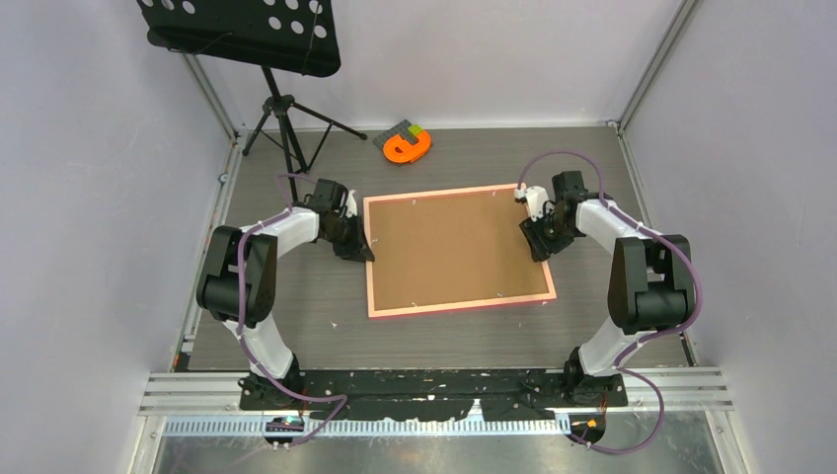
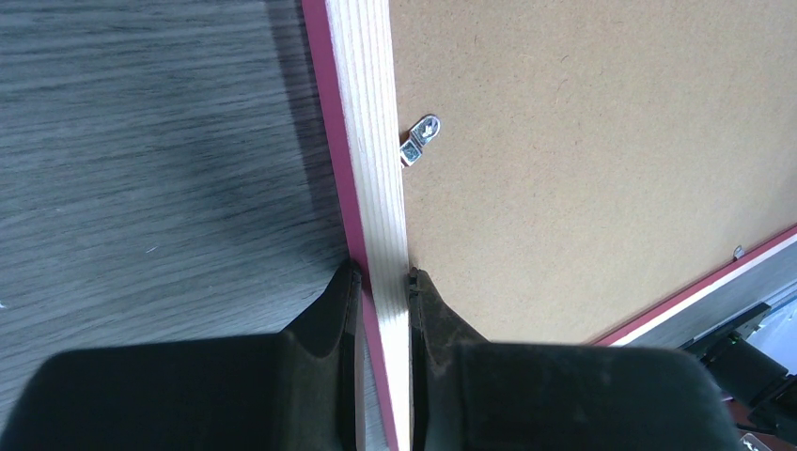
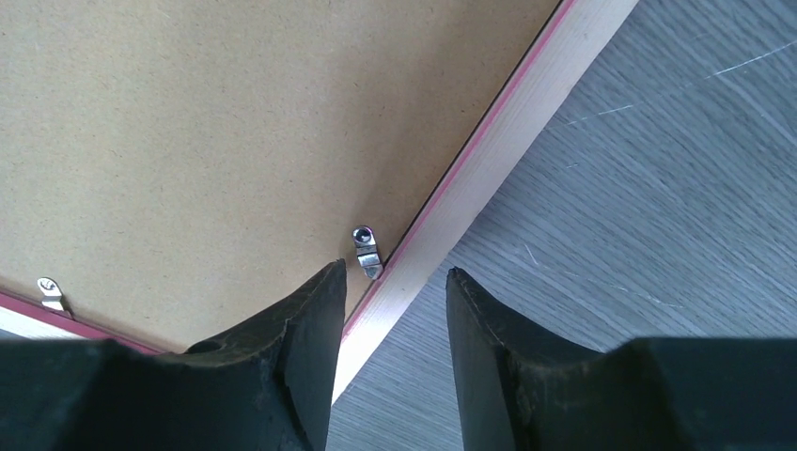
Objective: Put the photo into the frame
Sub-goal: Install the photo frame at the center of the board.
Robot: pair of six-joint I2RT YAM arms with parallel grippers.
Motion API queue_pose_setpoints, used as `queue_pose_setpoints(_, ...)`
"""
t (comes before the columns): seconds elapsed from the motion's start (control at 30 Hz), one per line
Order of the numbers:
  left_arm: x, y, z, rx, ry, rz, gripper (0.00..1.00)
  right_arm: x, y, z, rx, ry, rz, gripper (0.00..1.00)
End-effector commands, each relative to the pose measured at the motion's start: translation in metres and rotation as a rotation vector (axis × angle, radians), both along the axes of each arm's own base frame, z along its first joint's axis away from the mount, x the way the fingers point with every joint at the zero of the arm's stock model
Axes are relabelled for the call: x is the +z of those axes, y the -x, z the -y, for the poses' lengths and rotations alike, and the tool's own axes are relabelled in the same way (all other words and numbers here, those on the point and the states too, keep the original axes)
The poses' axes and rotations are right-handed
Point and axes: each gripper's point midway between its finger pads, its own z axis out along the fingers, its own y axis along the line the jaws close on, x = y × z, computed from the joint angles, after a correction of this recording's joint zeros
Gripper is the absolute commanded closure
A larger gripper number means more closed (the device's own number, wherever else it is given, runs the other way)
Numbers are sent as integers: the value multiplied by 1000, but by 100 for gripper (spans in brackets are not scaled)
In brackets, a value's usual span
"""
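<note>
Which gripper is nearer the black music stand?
Left. The left gripper clamps the left edge of the frame, on the side of the music stand; the right gripper straddles the opposite edge.

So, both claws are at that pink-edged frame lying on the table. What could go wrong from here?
1. Only the left gripper pinches the frame, on one thin rail; the right gripper straddles the opposite rail with its jaws open. A lift now could tilt or drop it.
2. The right gripper's inner finger sits beside a small metal clip; closing might knock it and loosen the backing board.
</note>
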Motion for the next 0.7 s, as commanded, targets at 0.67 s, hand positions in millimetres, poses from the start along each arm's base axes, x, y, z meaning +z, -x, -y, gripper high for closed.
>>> queue_pose_setpoints(0.67, -34, 42, 0, -75, -23, -164, 100, 13, -15, 5, -35, 25, 148, 66)
